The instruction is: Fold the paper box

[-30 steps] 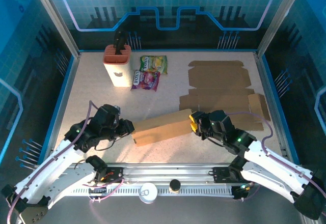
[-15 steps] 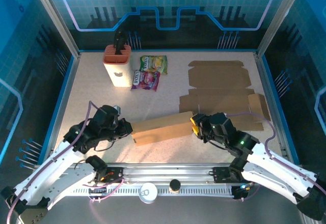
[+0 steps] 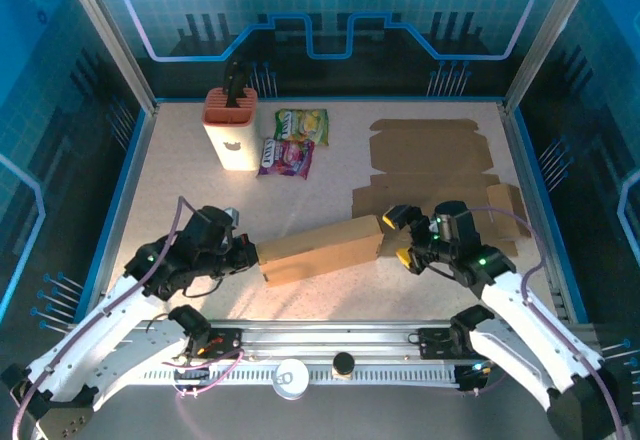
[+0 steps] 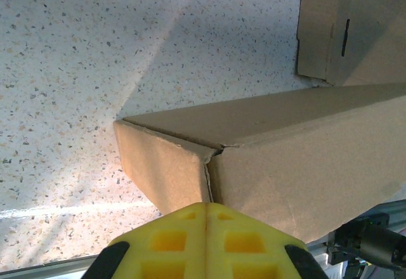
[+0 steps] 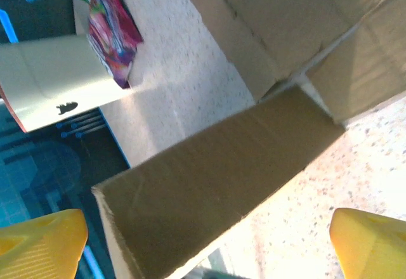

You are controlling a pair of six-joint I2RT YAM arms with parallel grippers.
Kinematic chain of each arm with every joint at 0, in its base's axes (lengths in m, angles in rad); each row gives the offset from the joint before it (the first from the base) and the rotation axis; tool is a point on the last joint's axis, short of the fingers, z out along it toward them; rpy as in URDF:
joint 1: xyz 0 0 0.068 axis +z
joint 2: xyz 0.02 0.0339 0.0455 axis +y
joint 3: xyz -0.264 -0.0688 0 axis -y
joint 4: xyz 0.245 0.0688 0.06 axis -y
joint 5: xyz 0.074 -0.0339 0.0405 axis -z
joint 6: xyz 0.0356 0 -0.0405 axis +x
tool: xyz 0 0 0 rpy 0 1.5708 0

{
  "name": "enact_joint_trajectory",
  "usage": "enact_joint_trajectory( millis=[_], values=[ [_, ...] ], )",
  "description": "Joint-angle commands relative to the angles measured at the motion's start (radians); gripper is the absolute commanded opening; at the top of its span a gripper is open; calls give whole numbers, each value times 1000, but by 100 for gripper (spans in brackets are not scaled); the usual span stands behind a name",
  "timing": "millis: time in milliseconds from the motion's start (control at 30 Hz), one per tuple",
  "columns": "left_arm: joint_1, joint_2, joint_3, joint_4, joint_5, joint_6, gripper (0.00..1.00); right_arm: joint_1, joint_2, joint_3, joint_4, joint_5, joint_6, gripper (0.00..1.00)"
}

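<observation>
The left tool [image 3: 252, 253] is clenched, its yellow fingertips [image 4: 206, 210] pressed together against the left end corner of the paper box [image 3: 320, 250]; I cannot tell whether they pinch any cardboard. The box lies folded into a long closed shape, slanted across the near middle of the speckled surface [image 3: 200, 200]. The right tool [image 3: 402, 237] stands released, jaws spread wide at the box's right end. Just behind it lie flat cardboard blanks [image 3: 430, 150]. Far left are two snack packets [image 3: 302, 125] beside a white holder with an orange top [image 3: 232, 130].
</observation>
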Motion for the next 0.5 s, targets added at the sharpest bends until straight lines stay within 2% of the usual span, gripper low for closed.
enact_joint_trajectory(
  millis=[0, 167, 333, 467],
  values=[
    [-18, 15, 18, -78, -21, 25, 4, -12, 47, -29, 170, -194, 105, 99],
    [-34, 29, 25, -76, -33, 25, 4, -10, 66, -38, 224, -177, 224, 100],
    [-41, 41, 27, -66, -35, 26, 3, -10, 75, -4, 196, -143, 246, 100],
    [-46, 53, 38, -69, -47, 31, 3, -12, 153, 2, 230, -175, 288, 100]
  ],
)
